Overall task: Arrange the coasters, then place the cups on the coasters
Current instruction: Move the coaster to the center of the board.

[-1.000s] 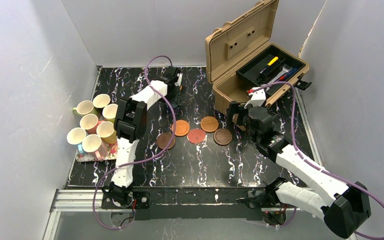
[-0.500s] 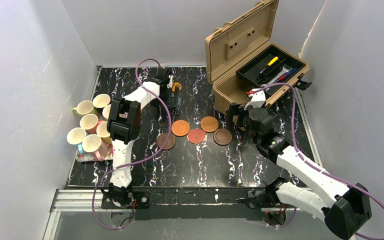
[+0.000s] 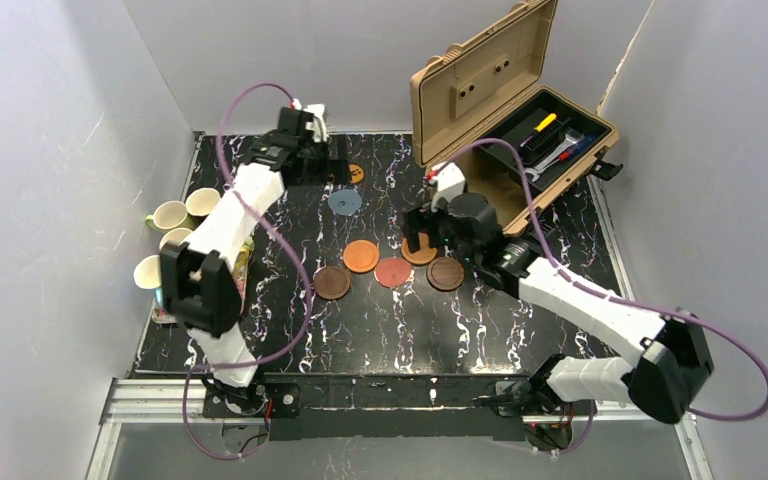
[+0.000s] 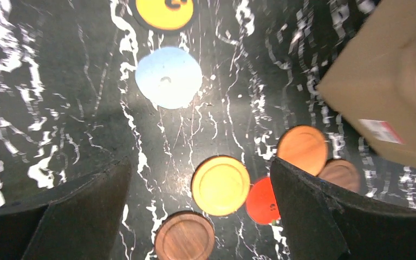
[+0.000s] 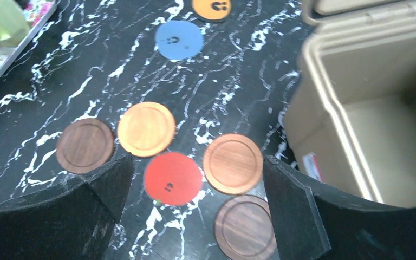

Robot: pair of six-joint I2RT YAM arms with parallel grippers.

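**Top external view: five coasters clustered, two lying apart**

Far left, the cream-lined handled cups point(image 3: 170, 216) sit in a bunch, none on a coaster yet. The left gripper point(image 3: 332, 170) hangs over the back of the black marbled table point(image 3: 390, 320), jaws spread wide and empty. Near it lie the grey-blue round coaster point(image 3: 344, 202) and the orange disc with a dark mark point(image 3: 356, 172). Both are well apart from the wooden and red coasters point(image 3: 393, 272) clustered mid-table. The right gripper point(image 3: 420, 238) hovers over that cluster, fingers fully apart, holding nothing, beside the open tan plastic case point(image 3: 480, 90). My call: the arranging isn't finished. Come down low, pinch a stray coaster by its thin rim, and space the discs so the cup handles won't clash.
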